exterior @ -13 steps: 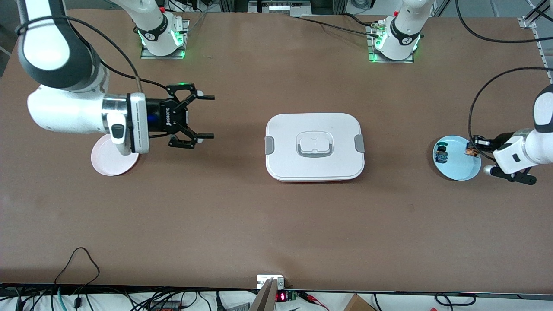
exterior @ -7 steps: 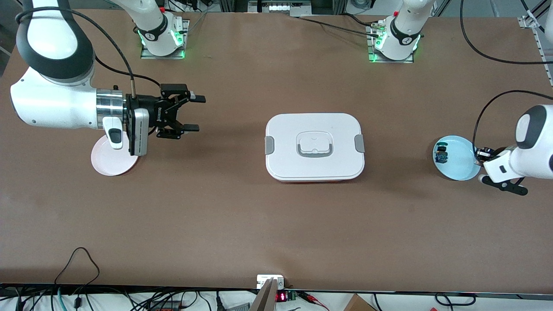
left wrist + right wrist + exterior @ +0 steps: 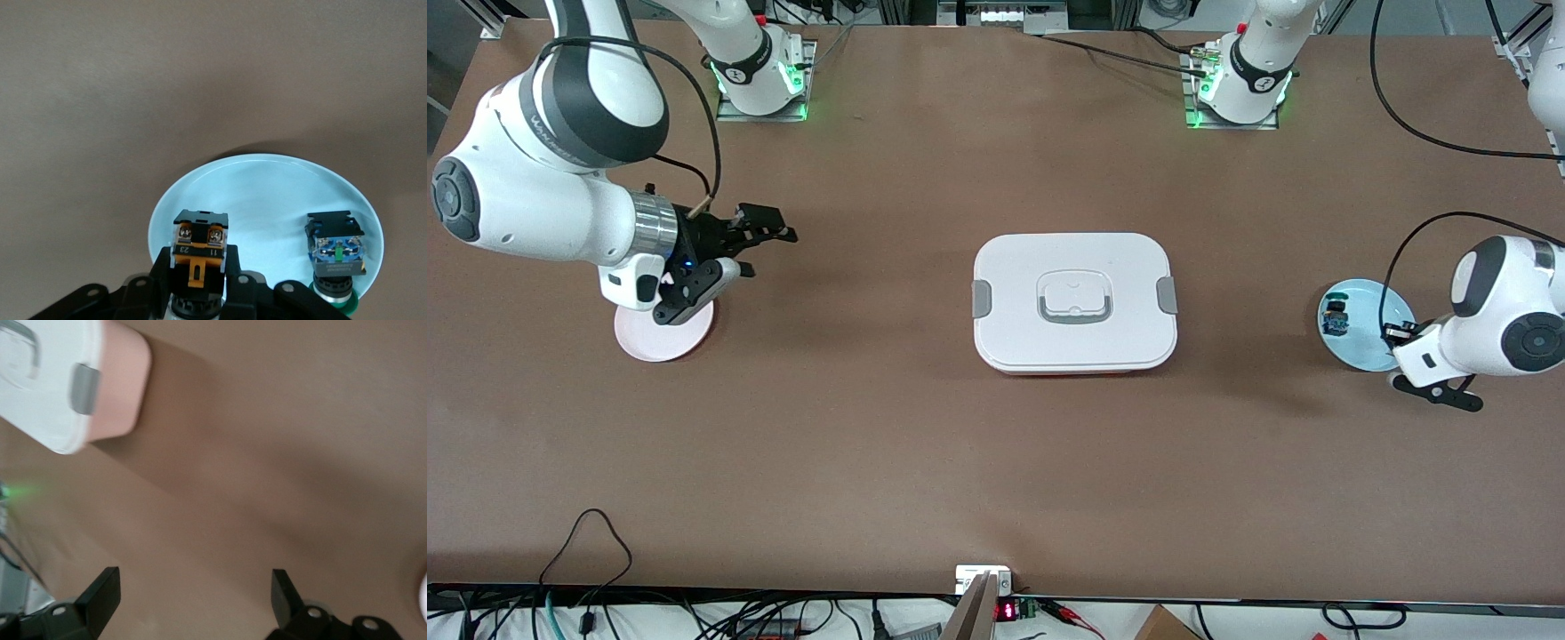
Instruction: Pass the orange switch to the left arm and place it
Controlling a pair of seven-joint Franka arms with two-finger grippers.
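The orange switch [image 3: 199,248], black-bodied with orange and metal parts, sits between my left gripper's [image 3: 199,283] fingers, which are shut on it. It is at the edge of the pale blue plate [image 3: 267,190]; I cannot tell whether it still touches the plate. In the front view the left gripper [image 3: 1394,334] is at the plate's [image 3: 1360,351] edge and the arm hides the switch. My right gripper [image 3: 760,250] is open and empty above the table by the pink plate [image 3: 649,342]; it also shows in the right wrist view [image 3: 193,593]. The white box [image 3: 1074,258] stands mid-table between the arms.
A small dark switch with a blue body and green top [image 3: 1336,318] lies on the blue plate, also seen in the left wrist view [image 3: 337,250]. The box's corner with a grey clip [image 3: 47,393] shows in the right wrist view. Cables trail by the left arm.
My right arm has swung back and turned its gripper down toward the pink plate, away from the box. My left arm has turned and shifted toward the front camera at the blue plate's edge.
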